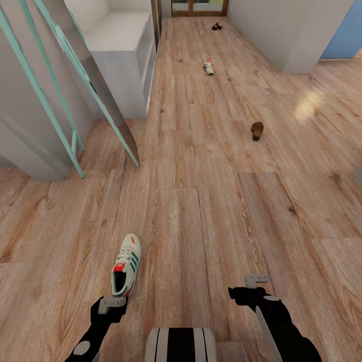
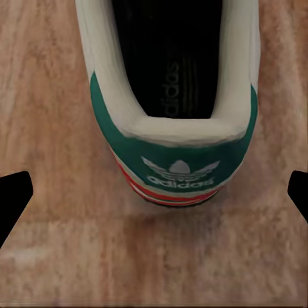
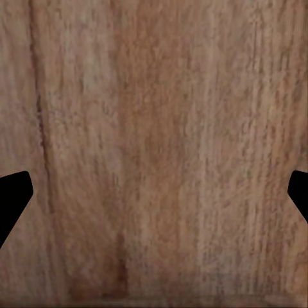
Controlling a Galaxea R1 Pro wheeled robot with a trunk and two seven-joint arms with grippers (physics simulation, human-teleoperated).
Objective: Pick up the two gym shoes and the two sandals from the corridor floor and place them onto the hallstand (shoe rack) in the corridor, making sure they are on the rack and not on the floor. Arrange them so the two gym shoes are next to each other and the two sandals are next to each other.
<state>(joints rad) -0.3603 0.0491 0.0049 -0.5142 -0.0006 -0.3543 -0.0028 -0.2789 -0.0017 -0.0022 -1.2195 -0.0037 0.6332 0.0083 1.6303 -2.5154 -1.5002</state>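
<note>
One gym shoe [image 1: 126,263], white with green stripes, lies on the corridor floor [image 1: 201,211] close to me, toe pointing away. My left gripper [image 1: 111,304] hovers just behind its heel, open. The green heel tab [image 2: 176,163] sits between the wide-apart fingertips [image 2: 14,196] without touching them. My right gripper [image 1: 256,280] is open over bare planks [image 3: 154,160]. The second gym shoe [image 1: 208,66] lies far down the corridor. One brown sandal [image 1: 257,130] lies mid-corridor on the right, the other sandal [image 1: 216,26] near the far door.
A low white unit with open shelves [image 1: 123,53] stands against the left wall; I cannot tell whether it is the hallstand. A teal-framed leaning panel [image 1: 95,85] stands in front of it. A white wall corner [image 1: 296,45] juts in at right.
</note>
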